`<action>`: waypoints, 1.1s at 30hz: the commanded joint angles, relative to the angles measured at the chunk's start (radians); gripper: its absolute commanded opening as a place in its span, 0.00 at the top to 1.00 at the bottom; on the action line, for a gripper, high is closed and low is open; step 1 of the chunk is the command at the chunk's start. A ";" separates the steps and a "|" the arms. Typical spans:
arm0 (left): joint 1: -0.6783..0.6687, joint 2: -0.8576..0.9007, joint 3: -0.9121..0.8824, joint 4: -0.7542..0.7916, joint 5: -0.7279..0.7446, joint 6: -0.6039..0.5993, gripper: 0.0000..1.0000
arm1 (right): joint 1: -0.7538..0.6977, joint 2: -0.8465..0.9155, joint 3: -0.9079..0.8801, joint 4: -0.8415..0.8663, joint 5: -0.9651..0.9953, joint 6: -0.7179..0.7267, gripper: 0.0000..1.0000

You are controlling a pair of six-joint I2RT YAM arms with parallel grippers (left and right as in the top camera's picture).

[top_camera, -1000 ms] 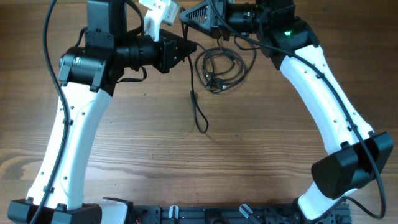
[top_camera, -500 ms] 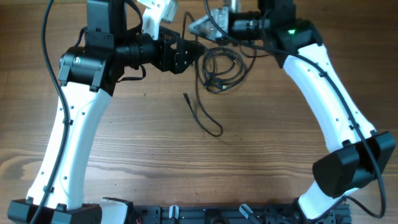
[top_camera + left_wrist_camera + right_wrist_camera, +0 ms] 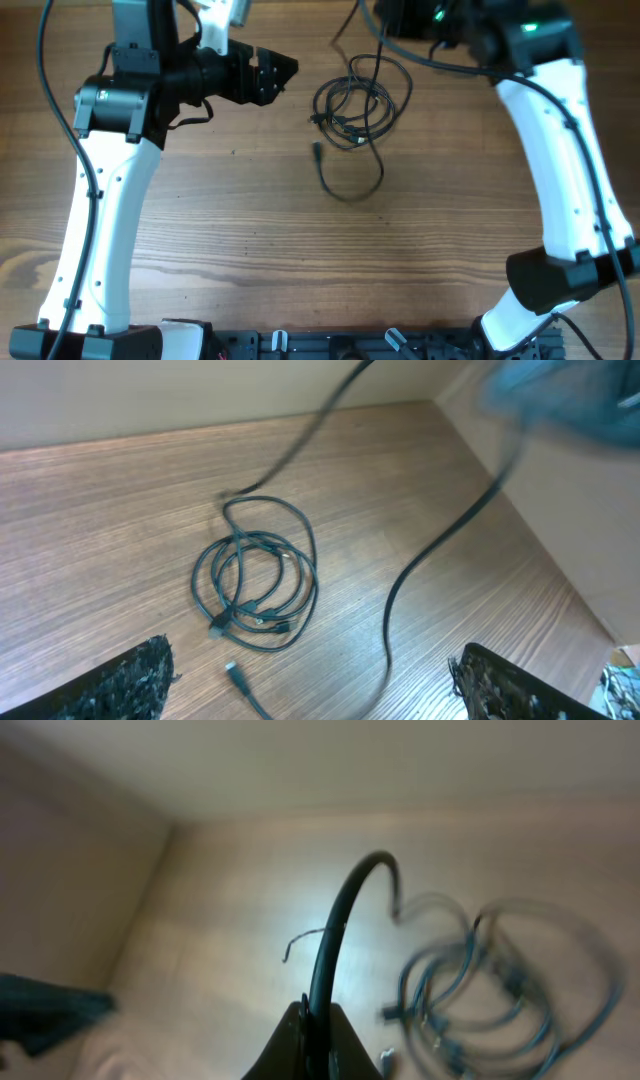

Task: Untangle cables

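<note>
Describer: Since a second ago, the left gripper (image 3: 285,72) has drawn back to the left and its fingers (image 3: 130,680) have sprung wide apart, holding nothing. The right arm has swung to the right and toward the far edge of the table (image 3: 250,250).

Reader: Is the right one holding something?

Describer: Yes. The right gripper (image 3: 318,1020) is pressed together on one black strand (image 3: 335,920), pinched between its fingertips.

Reader: Where are the cables?

Describer: Most of the cables (image 3: 352,105) lie on the far middle of the table as a loose coil, between the two grippers. One loose cord (image 3: 350,195) hangs from the right gripper toward the near side and curls back to a small plug tip just left of it.

Reader: Which step is this?

Describer: It looks like pulling a single strand out of the coil, with that strand nearly free. Next, the right gripper likely needs to draw its strand fully free and carry it away to the right.
</note>
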 commanded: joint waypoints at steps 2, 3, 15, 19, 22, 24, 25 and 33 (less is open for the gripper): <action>0.009 -0.003 0.010 -0.006 -0.013 -0.021 0.07 | -0.029 -0.006 0.255 -0.019 0.225 -0.035 0.96; 0.009 -0.003 0.010 -0.006 -0.013 -0.021 0.07 | -0.046 -0.006 0.290 -0.018 0.241 -0.025 0.95; 0.009 -0.003 0.010 -0.006 -0.013 -0.021 0.06 | -0.383 0.005 0.396 0.031 0.280 0.034 0.96; 0.009 -0.003 0.010 -0.006 -0.013 -0.021 0.06 | -0.485 0.052 0.393 0.012 0.355 0.032 0.96; 0.009 -0.003 0.010 -0.006 -0.013 -0.021 0.06 | -0.549 0.103 0.393 -0.003 0.346 0.031 0.96; 0.009 -0.003 0.010 -0.005 -0.013 -0.021 0.05 | -0.595 0.155 0.393 -0.011 0.346 0.034 0.96; 0.009 -0.003 0.010 -0.005 -0.013 -0.021 0.05 | -0.612 0.178 0.393 -0.015 0.342 0.033 0.96; 0.009 -0.003 0.010 -0.005 -0.013 -0.021 0.05 | -0.674 0.364 0.393 -0.063 0.335 0.007 0.96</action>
